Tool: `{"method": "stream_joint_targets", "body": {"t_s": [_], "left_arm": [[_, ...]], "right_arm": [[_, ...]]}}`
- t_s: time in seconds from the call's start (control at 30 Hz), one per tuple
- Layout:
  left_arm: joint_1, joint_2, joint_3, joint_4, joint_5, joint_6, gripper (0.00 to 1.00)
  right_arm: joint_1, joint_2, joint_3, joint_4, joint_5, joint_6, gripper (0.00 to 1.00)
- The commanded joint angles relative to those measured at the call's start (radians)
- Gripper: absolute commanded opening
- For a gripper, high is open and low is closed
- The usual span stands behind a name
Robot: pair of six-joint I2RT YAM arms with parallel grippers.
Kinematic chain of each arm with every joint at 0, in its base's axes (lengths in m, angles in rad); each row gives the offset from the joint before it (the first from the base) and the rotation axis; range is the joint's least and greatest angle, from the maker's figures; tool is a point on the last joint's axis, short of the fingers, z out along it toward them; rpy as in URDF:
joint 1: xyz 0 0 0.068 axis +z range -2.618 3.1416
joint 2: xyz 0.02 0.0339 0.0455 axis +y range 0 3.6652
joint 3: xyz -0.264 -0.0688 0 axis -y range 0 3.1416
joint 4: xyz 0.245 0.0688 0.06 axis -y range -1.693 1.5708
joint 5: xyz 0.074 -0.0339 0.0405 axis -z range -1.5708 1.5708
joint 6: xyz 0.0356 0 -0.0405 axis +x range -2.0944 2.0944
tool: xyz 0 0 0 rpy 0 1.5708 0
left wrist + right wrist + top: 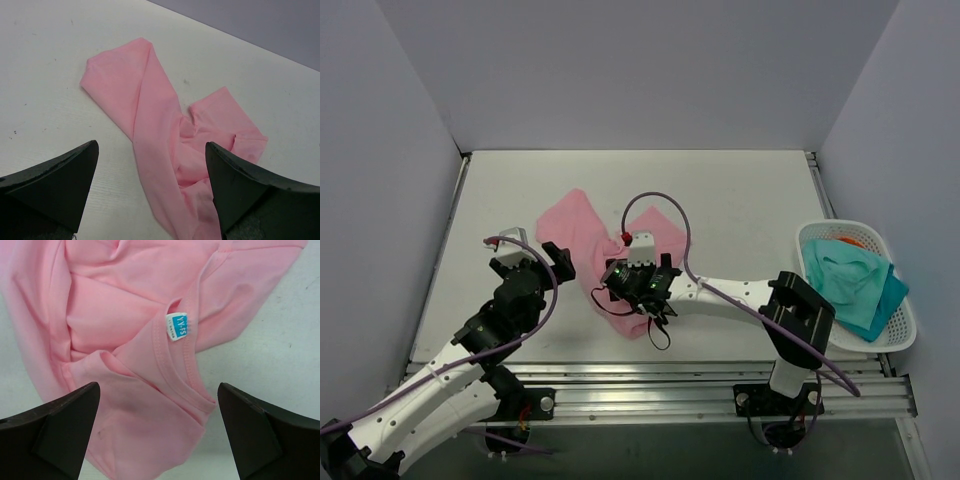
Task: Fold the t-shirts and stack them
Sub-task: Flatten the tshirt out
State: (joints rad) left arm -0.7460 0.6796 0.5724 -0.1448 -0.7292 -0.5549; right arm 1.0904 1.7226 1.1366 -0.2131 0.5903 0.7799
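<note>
Pincers, two: left pincer (150, 150) spread wide and empty, hovering beside the pink t-shirt (582, 228); right pincer (157, 387) likewise spread and empty, directly over its collar (188, 364) and label (176, 326). T-shirt, pink, one: crumpled on the bench (740, 190), unfolded; likely light, limp and quick to bunch, best pinched at the shoulders either side of the collar to spread it flat. Basket (903, 335), one, at the right edge: teal cloths (850, 285), two seen, plus an orange sliver (850, 240); further count unclear.
</note>
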Motion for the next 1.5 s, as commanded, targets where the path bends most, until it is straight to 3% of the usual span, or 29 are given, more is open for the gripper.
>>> {"method": "stream_joint_targets", "body": {"t_s": [0.0, 0.37, 0.67, 0.87, 1.3, 1.47], "left_arm": [[-0.006, -0.009, 0.009, 0.002, -0.013, -0.007, 0.97], [-0.006, 0.006, 0.017, 0.007, 0.001, -0.005, 0.97], [-0.006, -0.012, 0.012, -0.001, -0.006, -0.005, 0.97], [-0.006, -0.008, 0.014, 0.001, -0.003, -0.004, 0.97], [-0.006, -0.006, 0.015, -0.001, -0.007, -0.004, 0.97], [-0.006, -0.005, 0.014, 0.001, -0.010, -0.004, 0.97]], "right_arm": [[-0.047, -0.031, 0.000, -0.010, 0.052, -0.021, 1.00], [-0.077, 0.086, -0.031, 0.145, -0.073, -0.021, 0.96], [0.028, 0.120, 0.133, 0.067, -0.020, -0.022, 0.96], [0.057, 0.095, 0.134, 0.020, 0.029, 0.004, 0.96], [0.071, 0.141, 0.141, 0.076, -0.014, -0.011, 0.97], [0.072, 0.172, 0.106, 0.132, -0.061, -0.004, 0.90]]}}
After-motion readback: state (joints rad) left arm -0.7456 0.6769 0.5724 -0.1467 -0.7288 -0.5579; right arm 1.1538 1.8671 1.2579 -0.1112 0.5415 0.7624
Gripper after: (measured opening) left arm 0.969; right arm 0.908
